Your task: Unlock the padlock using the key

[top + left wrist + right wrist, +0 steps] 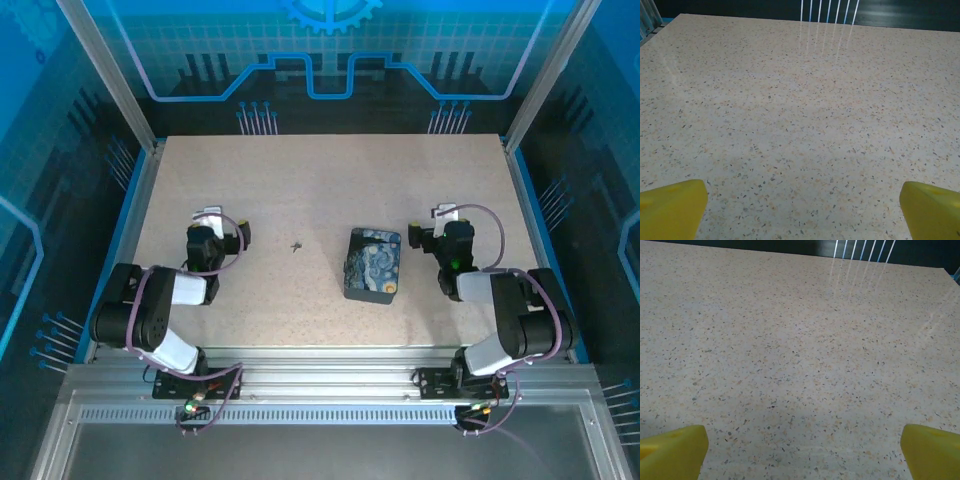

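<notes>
The key [297, 245] is a tiny dark speck lying on the speckled table, left of centre. To its right sits the dark blue swirl-painted tin box [373, 263]; the padlock on it is too small to make out from above. My left gripper [208, 216] rests left of the key, well apart from it. My right gripper [446, 214] rests just right of the box, not touching it. In the left wrist view the left gripper [803, 210] is open, with bare table between its yellow fingertips [672, 207]. The right gripper [803, 450] is likewise open over bare table.
The table [320, 180] is fenced by aluminium posts and blue panels on the left, right and far sides. Both arms reach out over the table from their bases at the near edge.
</notes>
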